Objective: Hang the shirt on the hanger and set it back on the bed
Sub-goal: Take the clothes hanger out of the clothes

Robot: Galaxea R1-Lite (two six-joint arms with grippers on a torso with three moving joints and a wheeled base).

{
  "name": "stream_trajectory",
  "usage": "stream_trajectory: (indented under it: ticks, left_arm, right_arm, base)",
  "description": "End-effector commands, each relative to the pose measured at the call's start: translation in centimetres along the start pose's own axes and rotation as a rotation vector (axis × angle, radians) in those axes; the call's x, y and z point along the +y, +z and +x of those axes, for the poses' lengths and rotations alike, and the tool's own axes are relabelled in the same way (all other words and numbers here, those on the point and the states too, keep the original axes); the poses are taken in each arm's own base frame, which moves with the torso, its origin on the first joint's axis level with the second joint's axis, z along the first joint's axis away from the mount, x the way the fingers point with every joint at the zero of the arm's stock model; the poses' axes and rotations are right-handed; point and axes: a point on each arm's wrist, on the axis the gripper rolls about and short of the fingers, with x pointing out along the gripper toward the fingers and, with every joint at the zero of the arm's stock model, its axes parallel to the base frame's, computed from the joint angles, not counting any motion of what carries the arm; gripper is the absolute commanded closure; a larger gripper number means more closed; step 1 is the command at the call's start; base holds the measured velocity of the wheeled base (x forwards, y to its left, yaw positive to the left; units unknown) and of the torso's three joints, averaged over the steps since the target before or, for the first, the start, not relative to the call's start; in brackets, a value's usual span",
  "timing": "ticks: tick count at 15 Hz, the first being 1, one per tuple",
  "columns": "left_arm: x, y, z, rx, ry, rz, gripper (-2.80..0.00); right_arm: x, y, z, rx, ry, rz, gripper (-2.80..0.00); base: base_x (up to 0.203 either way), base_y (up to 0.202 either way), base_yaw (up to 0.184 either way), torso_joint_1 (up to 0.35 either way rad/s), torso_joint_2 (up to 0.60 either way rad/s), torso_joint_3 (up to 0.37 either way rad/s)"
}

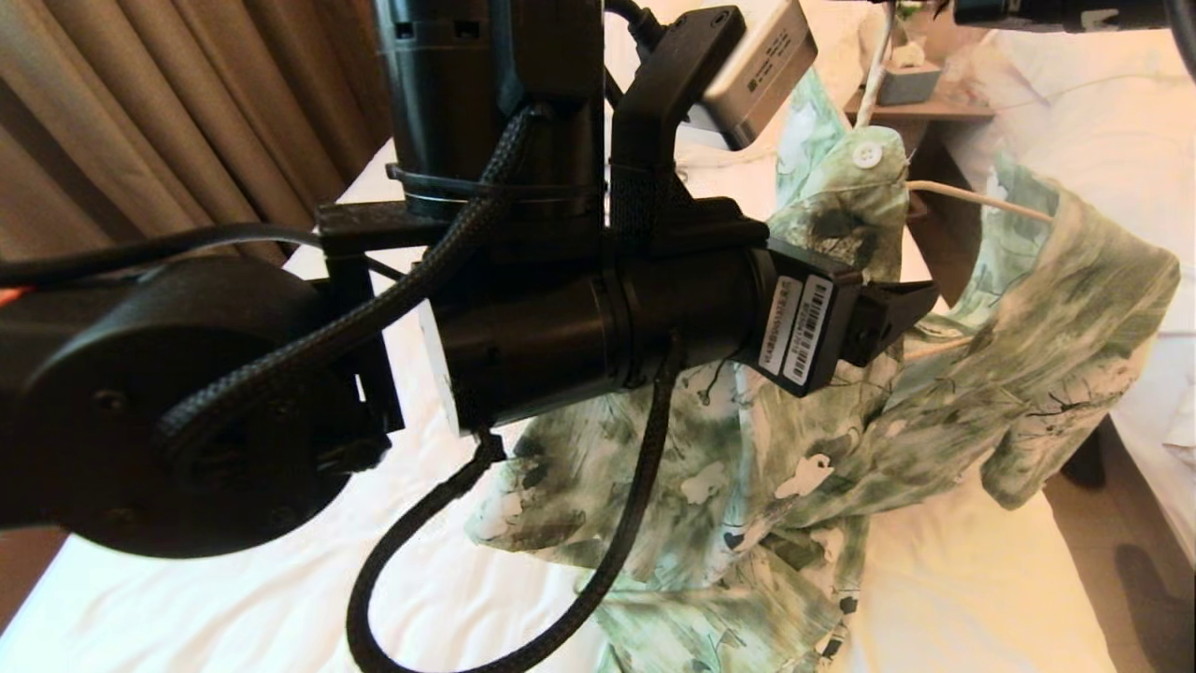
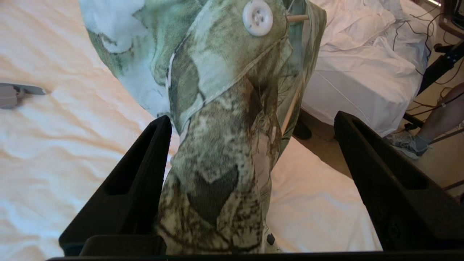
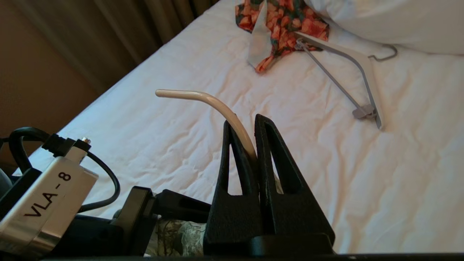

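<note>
The green-and-white shirt point(image 1: 841, 449) hangs partly on the cream hanger point(image 1: 981, 199), its lower half lying crumpled on the bed point(image 1: 280, 598). My left gripper point(image 1: 911, 308) is raised at the shirt's front, just below the collar. In the left wrist view this left gripper point(image 2: 251, 116) is open, with a fold of the shirt point(image 2: 217, 108) between its fingers, lying against one of them. A white button point(image 2: 257, 17) shows above. My right gripper point(image 3: 243, 121) is shut on the hanger's hook point(image 3: 217, 105), holding it above the bed point(image 3: 362, 181).
An orange patterned garment point(image 3: 286, 21) and a grey hanger point(image 3: 362, 72) lie by the pillow point(image 3: 398, 18). A second bed point(image 1: 1103, 112) stands on the right across a narrow floor gap, with a nightstand point(image 1: 920, 107) between them. Curtains point(image 1: 187, 112) hang on the left. A person's leg point(image 2: 438, 119) is nearby.
</note>
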Motion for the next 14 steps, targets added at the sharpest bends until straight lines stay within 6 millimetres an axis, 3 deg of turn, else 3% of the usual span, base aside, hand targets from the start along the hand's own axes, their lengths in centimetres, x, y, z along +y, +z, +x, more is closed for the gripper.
stream_trajectory:
  ticks: [1,14]
  left_arm:
    - [0.3,0.6,-0.8,-0.020,0.009,0.001,-2.80]
    - [1.5,2.2,-6.5,-0.073,0.101,0.005,-2.80]
  right_arm:
    - [0.0,0.2,-0.3,-0.009,0.001,-0.001,0.00]
    - [0.7,1.4,-0.6,-0.093,-0.040,-0.087,0.00]
  base:
    - [0.000,0.000,0.000,0.000,0.00,0.000]
    - [0.000,0.000,0.000,0.000,0.00,0.000]
